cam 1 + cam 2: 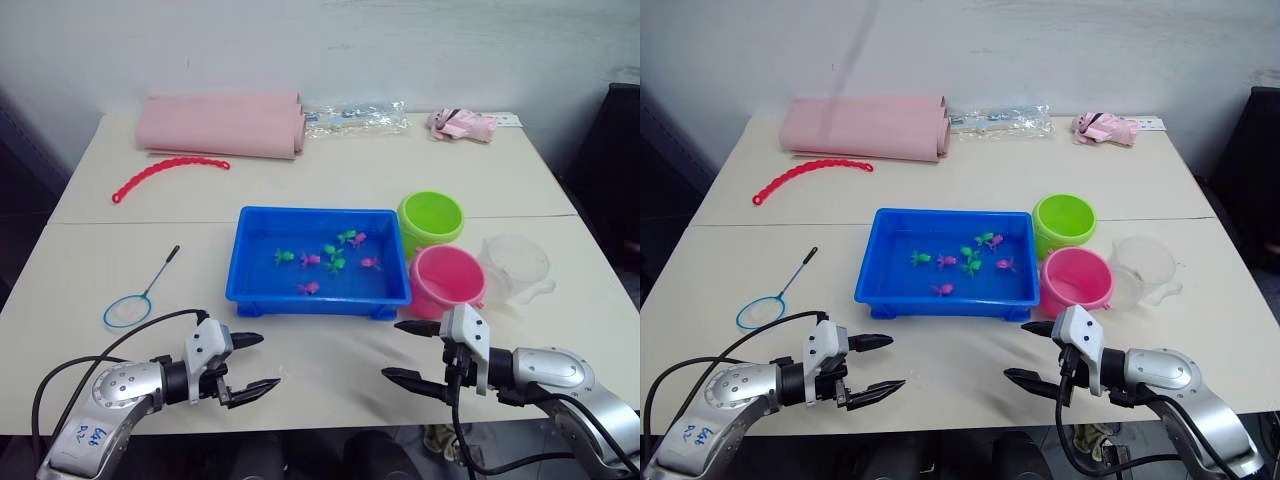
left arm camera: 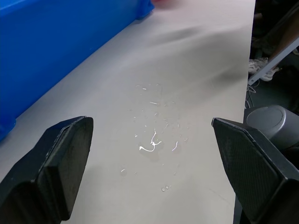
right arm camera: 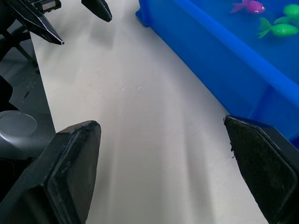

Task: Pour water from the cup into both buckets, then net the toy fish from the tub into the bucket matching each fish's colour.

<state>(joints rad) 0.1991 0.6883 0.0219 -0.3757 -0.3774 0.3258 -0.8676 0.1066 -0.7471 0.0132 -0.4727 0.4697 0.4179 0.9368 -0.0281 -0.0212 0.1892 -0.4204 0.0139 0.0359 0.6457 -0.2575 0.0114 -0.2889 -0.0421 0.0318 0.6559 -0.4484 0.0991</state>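
Both tools, left tool (image 1: 250, 362) and right tool (image 1: 411, 350), agape, empty | right: grip cup (image 1: 516, 266) by handle, upright.

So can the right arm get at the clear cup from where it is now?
Probably yes: the right gripper is open and empty, and the cup stands just beyond it, beside the pink bucket, with bare table between.

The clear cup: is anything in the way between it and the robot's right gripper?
Yes, partly. The pink bucket stands between the right gripper and the clear cup, which sits just beyond it to the right; reaching round the bucket's right side looks open.
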